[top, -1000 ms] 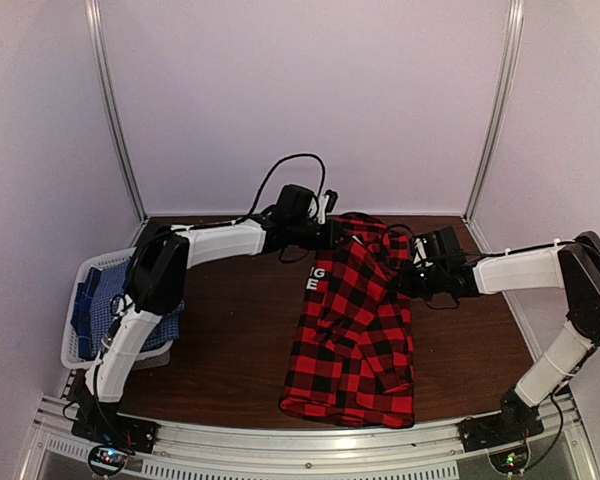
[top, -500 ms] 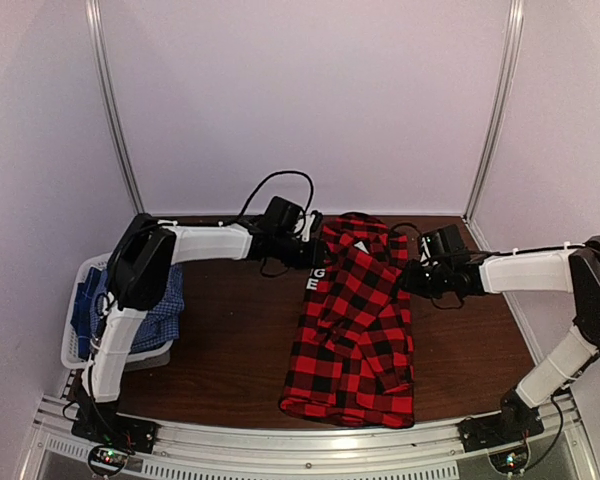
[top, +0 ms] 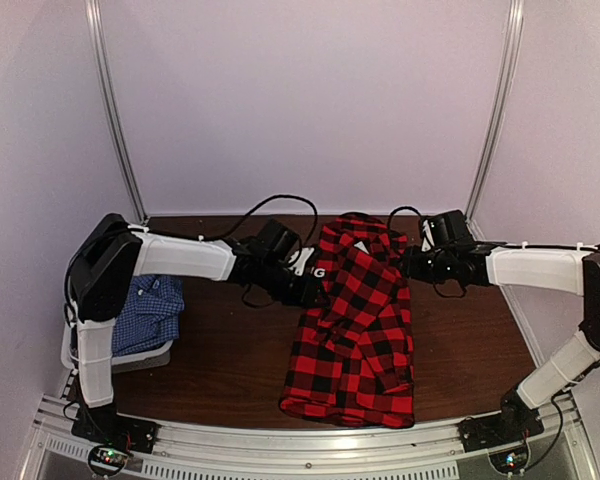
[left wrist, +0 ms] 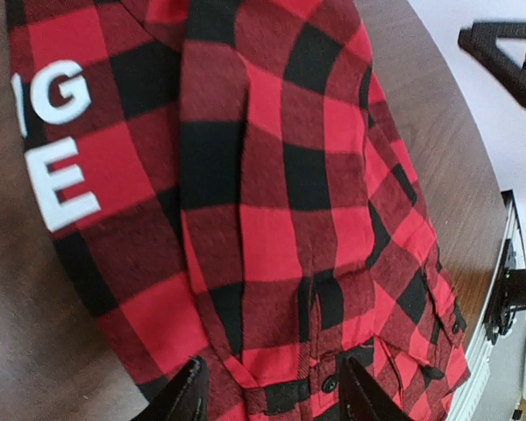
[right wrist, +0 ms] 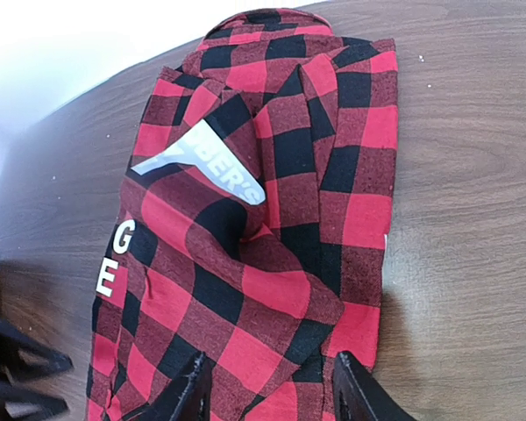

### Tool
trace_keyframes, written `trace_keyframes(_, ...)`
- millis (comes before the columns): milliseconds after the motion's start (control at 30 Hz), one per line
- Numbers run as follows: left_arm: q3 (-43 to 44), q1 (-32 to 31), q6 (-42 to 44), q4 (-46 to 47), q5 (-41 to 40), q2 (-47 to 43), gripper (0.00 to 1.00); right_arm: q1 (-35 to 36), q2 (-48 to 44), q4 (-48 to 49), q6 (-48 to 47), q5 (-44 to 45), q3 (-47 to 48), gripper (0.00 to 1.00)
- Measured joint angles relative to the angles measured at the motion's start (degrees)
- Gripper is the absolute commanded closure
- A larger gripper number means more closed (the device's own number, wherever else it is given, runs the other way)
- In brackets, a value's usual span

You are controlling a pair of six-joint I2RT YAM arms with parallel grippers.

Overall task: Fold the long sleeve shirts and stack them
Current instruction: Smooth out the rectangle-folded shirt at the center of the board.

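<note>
- The red shirt (top: 352,330) lies lengthwise in the middle of the table (top: 230,350), collar at the far end. Its white label (right wrist: 206,162) shows, and there are white letters (left wrist: 57,149) on its left edge.
- The left claw (top: 310,283) sits at the shirt's left edge by the letters. Its fingers (left wrist: 186,396) are half open with plaid under the gap, gripping nothing.
- The right claw (top: 408,264) is at the shirt's right shoulder, half open over the cloth and holding nothing.
- The blue shirt (top: 148,312) lies in the basket (top: 140,356) at the table's left, well apart from both claws.
</note>
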Motion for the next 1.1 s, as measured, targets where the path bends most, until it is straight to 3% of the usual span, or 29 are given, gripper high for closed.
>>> trace_keyframes(267,-0.4,-6.1,-2.3,-5.9,-6.0,0.8,0.50,0.5,0.0,-0.8,-0.8,-0.8,0.4,0.51)
trace_keyframes(767,-1.0,-7.0,-4.8,-9.2,-10.8,1.2,0.55,0.5,-0.1,-1.2,-1.2,-1.7,0.4,0.51)
trace_keyframes(1100,-1.7,-7.4,-5.0,-9.4,-10.7,1.6,0.67,0.5,-0.1,-1.2,-1.2,-1.9,0.4,0.51)
